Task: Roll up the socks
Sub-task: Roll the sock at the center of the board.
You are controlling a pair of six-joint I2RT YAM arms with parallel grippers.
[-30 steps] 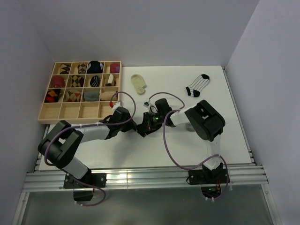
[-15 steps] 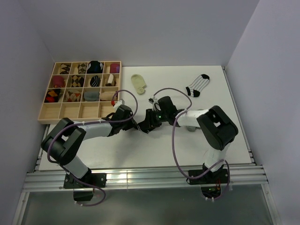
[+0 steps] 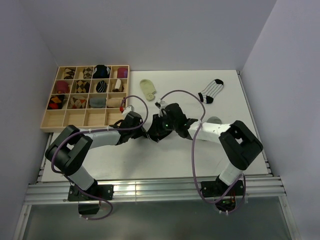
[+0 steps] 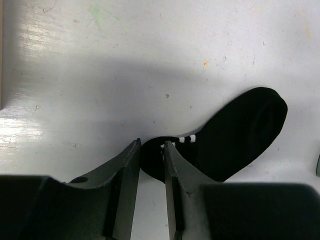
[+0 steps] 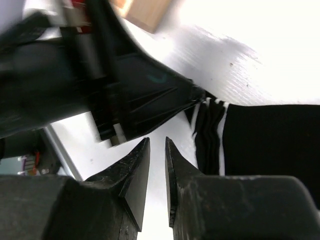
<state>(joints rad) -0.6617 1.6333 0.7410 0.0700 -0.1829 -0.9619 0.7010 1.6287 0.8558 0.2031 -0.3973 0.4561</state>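
Observation:
A black sock (image 4: 235, 132) with thin white stripes at its cuff lies flat on the white table, mid-table in the top view (image 3: 153, 136). My left gripper (image 4: 151, 146) is shut on the sock's cuff end, low at the table; it also shows in the top view (image 3: 147, 132). My right gripper (image 5: 157, 142) hovers a little above the sock, near the bunched cuff (image 5: 207, 130), facing the left gripper's fingers (image 5: 150, 95). Its jaws stand a narrow gap apart with only bare table between them. In the top view the right gripper (image 3: 158, 131) almost touches the left one.
A wooden compartment tray (image 3: 82, 118) with several rolled socks stands at the back left. A cream sock (image 3: 147, 89) and a white striped sock (image 3: 211, 91) lie at the back. A small grey item (image 3: 214, 120) lies by the right arm.
The right arm's elbow has swung out to the right and stretched flatter, its gripper rising off the sock. The left gripper has edged slightly right.

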